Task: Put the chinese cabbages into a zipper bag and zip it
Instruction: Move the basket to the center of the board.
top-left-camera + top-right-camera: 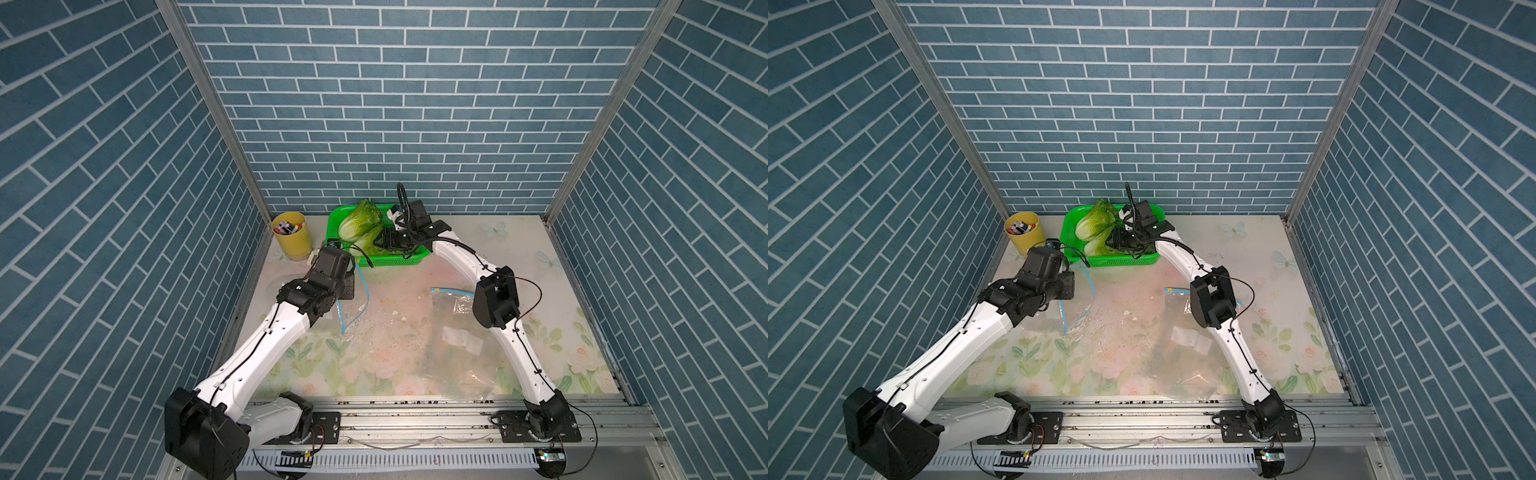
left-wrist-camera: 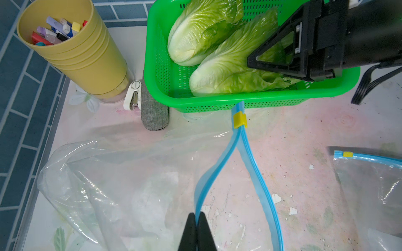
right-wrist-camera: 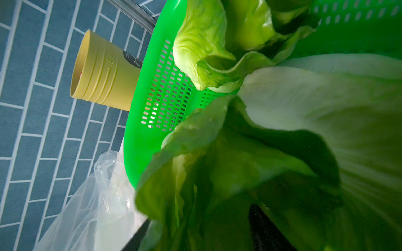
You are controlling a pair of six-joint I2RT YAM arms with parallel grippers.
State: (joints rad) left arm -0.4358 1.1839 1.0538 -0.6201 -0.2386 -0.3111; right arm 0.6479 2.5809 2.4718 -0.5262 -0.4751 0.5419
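Your left gripper (image 2: 196,215) pinches the bag (image 2: 113,187) by its rim; your right gripper (image 1: 385,240), in the basket (image 2: 217,101) at twelve o'clock, meets a cabbage (image 2: 226,71), grip unreadable. Seizing only loose leaves could tear them.

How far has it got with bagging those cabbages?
Early days. Done: the left end effector pinches the blue strip of the zipper bag, holding its mouth open. In hand: the right end effector sits in the green basket at one of two chinese cabbages; a grip isn't clear. Left: moving the cabbages into the bag and zipping it.
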